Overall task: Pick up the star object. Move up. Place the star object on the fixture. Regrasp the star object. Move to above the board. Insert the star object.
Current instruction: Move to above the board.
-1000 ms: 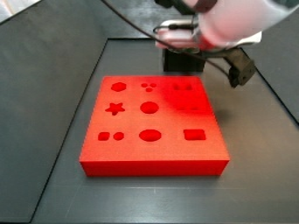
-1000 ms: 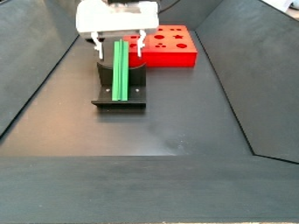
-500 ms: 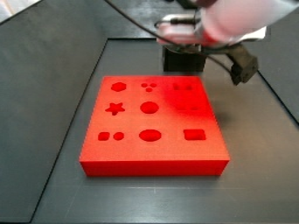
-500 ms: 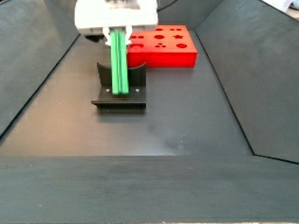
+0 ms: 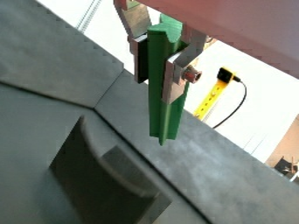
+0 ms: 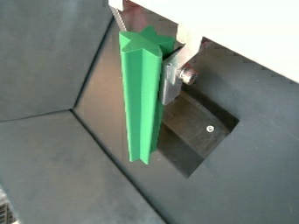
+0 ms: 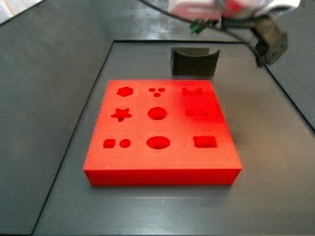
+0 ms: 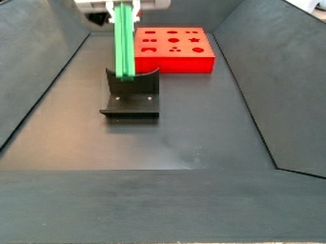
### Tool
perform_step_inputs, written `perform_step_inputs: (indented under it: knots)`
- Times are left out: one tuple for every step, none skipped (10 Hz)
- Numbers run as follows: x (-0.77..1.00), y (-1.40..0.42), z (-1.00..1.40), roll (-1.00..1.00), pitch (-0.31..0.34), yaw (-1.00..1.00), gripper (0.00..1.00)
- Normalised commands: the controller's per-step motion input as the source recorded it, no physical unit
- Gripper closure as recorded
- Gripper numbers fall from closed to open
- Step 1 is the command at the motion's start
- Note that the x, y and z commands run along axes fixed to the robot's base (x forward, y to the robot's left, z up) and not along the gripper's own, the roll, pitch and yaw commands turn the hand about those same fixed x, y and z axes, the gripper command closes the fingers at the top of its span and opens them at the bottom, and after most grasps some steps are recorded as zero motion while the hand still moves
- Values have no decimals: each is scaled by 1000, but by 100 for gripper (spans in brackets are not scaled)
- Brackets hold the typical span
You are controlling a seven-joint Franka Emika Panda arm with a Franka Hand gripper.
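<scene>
Star object (image 8: 124,40) held upright in the gripper (image 5: 162,59), above the fixture (image 8: 130,96).

In both wrist views the silver fingers (image 5: 179,72) close on the green prism's upper end, its flanks pinched between the dark pads, most of its length hanging free below them. In a side view its lower end hangs clear of the fixture's notch; the red board (image 7: 160,130) lies beside the fixture.

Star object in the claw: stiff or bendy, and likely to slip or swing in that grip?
Likely stiff: the star object hangs straight below the claw, with no visible bend. It is gripped near its top end, so a bump low down could probably pivot it. The ridged sides between the flat pads may resist twisting, though the plastic looks smooth.
</scene>
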Motion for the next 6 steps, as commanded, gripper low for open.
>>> perform_step_inputs:
  knots:
    - [31,-42,1000,-38,101,68,100]
    - [31,-41,1000,-38,97,76,100]
    - [31,-41,1000,-36,101,81,100]
    - [33,-41,1000,-36,98,82,100]
    - [34,-40,1000,-30,102,85,100]
    - [37,-42,1000,-30,100,88,100]
